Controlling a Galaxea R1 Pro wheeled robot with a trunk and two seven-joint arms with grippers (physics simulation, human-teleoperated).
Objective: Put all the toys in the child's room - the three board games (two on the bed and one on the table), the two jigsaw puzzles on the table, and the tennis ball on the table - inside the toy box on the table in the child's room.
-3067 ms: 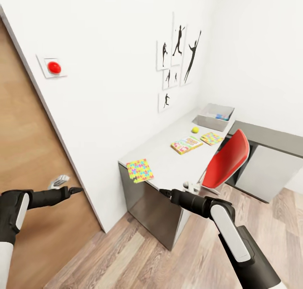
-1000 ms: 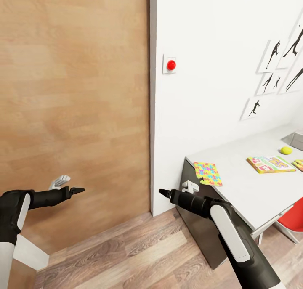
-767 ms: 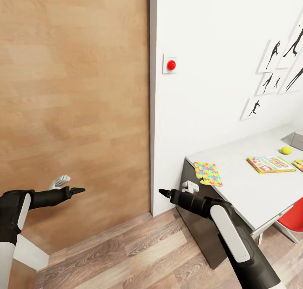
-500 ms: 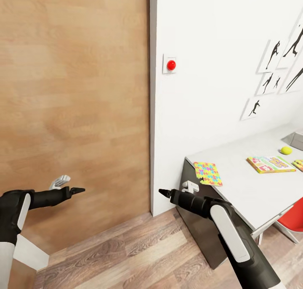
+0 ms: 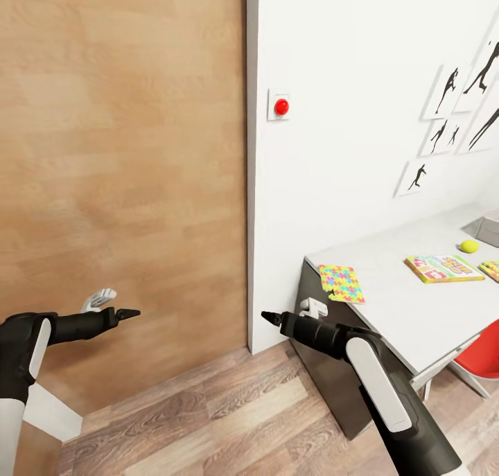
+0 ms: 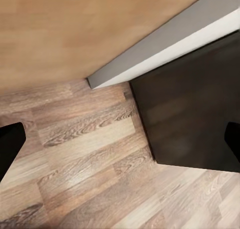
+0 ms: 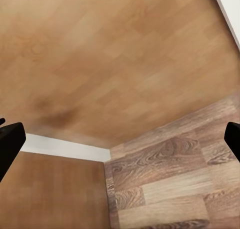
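A yellow-green ball (image 5: 469, 246), a green, red and yellow game (image 5: 442, 268) and a multicoloured puzzle (image 5: 341, 284) lie on the light-grey table (image 5: 395, 308) beside a tan wooden door (image 5: 125, 178).

— What lies on the table (image 5: 388, 303)?
— At its left end a jigsaw puzzle (image 5: 341, 284), flat, overhanging the near edge. Farther right, a board game (image 5: 443, 268), then the tennis ball (image 5: 469, 246).

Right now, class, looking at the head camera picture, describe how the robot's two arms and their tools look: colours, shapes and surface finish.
Both arms have glossy black rounded casings with long white oval panels along their sides. Each narrows to a slim black wrist ending in a small, pointed black tool: the left tool and the right tool. No cables or markings are visible. In the wrist views, dark fingertips sit at the picture edges.
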